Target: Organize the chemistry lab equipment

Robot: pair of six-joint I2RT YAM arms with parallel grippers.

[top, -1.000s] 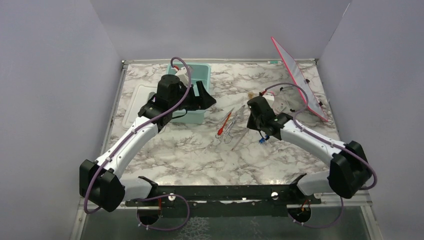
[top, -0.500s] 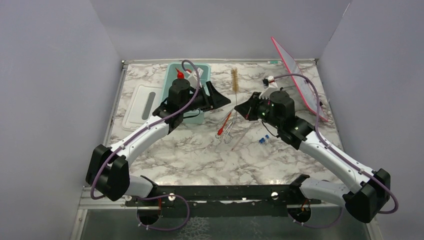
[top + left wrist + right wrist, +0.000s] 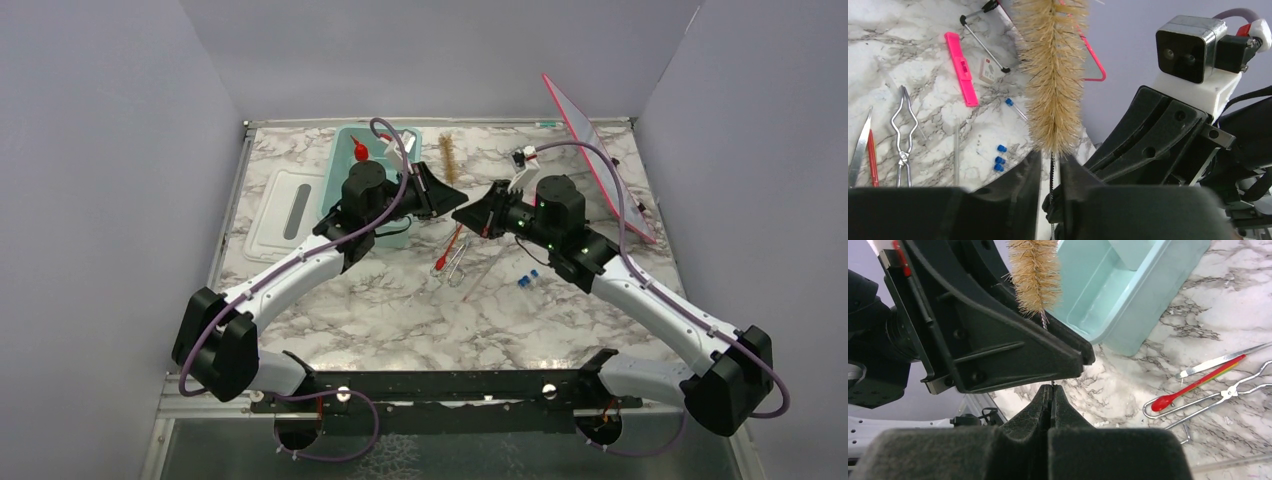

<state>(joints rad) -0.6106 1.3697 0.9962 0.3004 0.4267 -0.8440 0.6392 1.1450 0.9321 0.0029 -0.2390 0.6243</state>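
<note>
Pinches the brush (image 3: pixel 1050 75) by the bare end of its wire stem in the clenched right jaws, lifted clear of the counter (image 3: pixel 400 300) and just beside the tub (image 3: pixel 1148 315), bristles pointing away from both arms. Straddles the same stem with the left jaws, directly under the bristles and farther along than the right jaws' hold, narrowly parted with a sliver of daylight on either side, so not visibly clamping. Hinges on that line-up: long axis threading straight through both pairs, left nearer the head, probably ready to close and take the brush over.
</note>
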